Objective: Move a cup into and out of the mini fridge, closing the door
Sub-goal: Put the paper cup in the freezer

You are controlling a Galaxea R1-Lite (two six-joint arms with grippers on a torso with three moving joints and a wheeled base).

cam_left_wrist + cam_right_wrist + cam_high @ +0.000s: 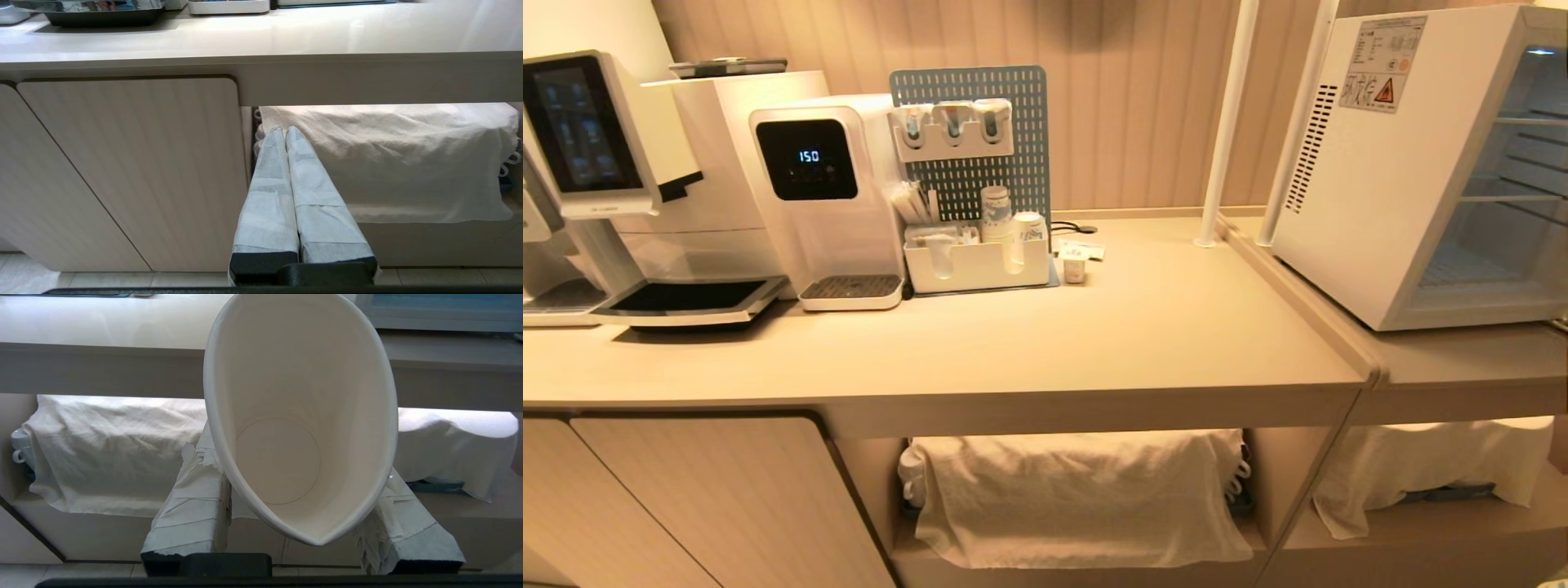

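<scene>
The cup (300,416) is white paper, and in the right wrist view its mouth faces the camera, squeezed into an oval. My right gripper (298,457) grips it, one taped finger (192,506) on each side of the cup, held in front of and below the counter edge. My left gripper (284,130) is shut with nothing in it, low in front of the cupboard. Neither arm shows in the head view. The mini fridge (1388,188) stands at the right on the counter, its front open onto wire shelves (1515,122). Its door is out of view.
On the counter (1160,327) stand a coffee machine (596,163), a water dispenser (825,196), an organiser with stacked paper cups (995,212) and a tiny tub (1075,269). Two white poles (1225,122) rise left of the fridge. White cloths (1078,490) cover the shelves below.
</scene>
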